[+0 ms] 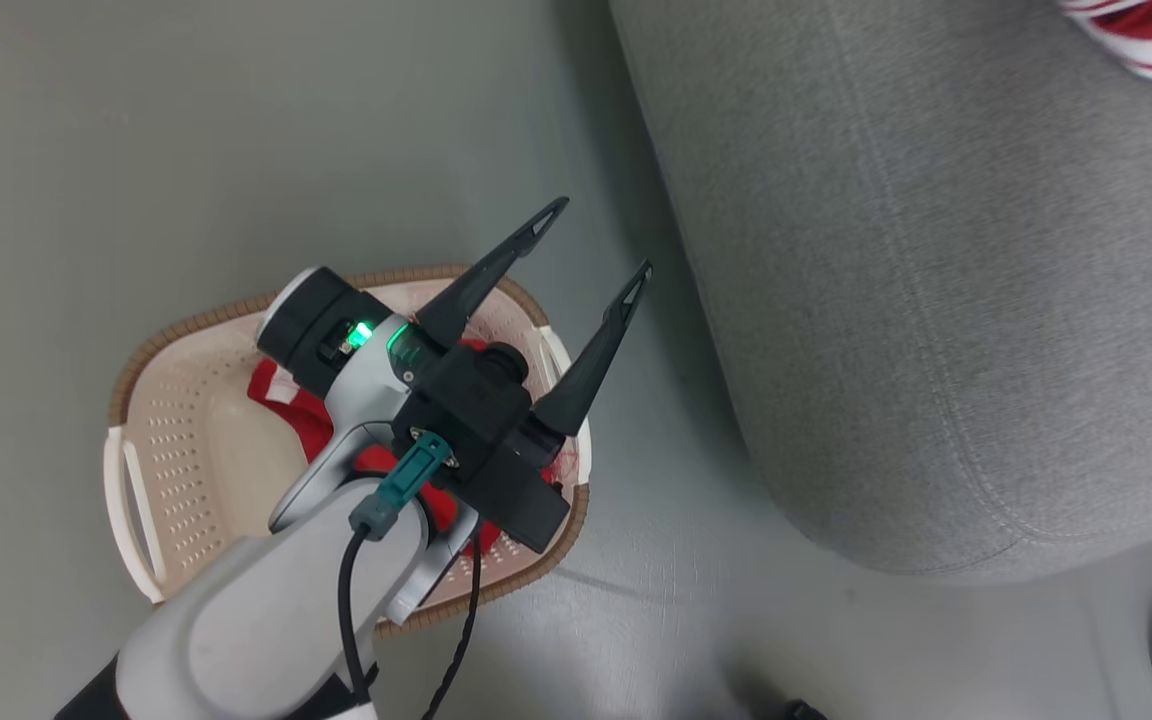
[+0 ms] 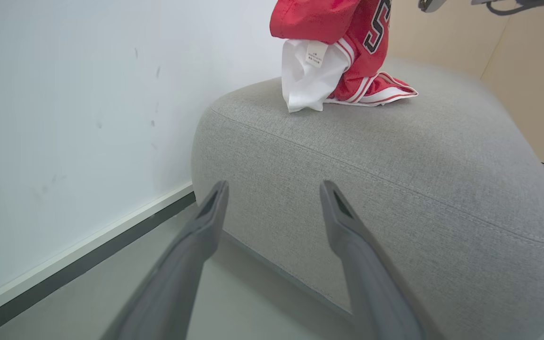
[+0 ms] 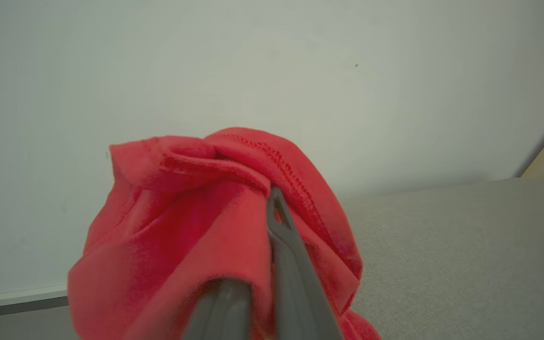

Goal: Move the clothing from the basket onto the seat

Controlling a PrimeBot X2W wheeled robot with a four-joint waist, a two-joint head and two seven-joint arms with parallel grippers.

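Left gripper (image 1: 603, 237) spread beside sofa (image 1: 936, 300) | right gripper (image 3: 274, 208) clamped on red sports garment (image 3: 182, 226) over sofa | likely limp, light; take bunched folds

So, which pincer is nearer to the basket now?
Left. The left pincer hangs open above the basket, reaching past its rim toward the seat. The right pincer is shut on red clothing over the seat, away from the basket.

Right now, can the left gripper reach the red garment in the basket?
Probably yes: the left gripper is open above the open-topped basket, and only its own arm overhangs the red garment.
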